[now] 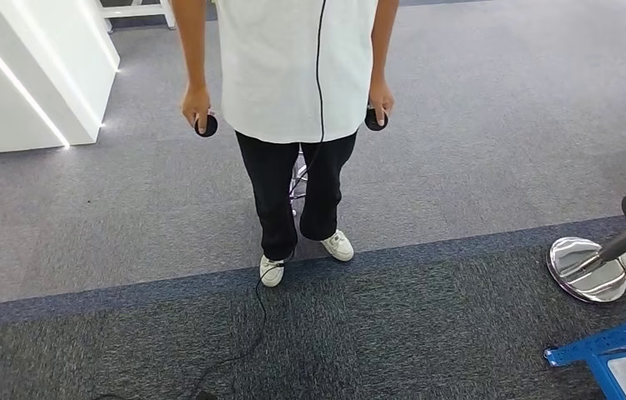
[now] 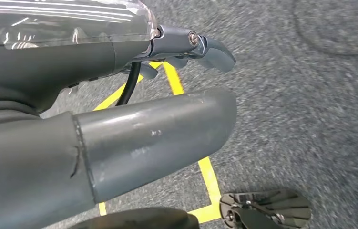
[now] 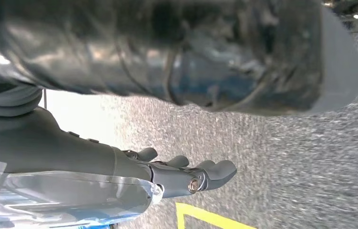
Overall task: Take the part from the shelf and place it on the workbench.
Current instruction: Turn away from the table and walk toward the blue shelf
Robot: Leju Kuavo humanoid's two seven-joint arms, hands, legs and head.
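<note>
My left hand hangs over the grey carpet in the left wrist view. Its thick thumb and its dark fingers stretch out apart, and it holds nothing. My right hand also hangs above the carpet in the right wrist view, its fingers straight and empty. A corner of a blue metal frame with a pale panel on it juts in at the lower right of the head view.
A person in a white shirt and black trousers stands straight ahead, holding a dark controller in each hand, a cable trailing on the floor. Chrome stool bases sit at the right. A white unit stands far left. Yellow floor tape lies under my left hand.
</note>
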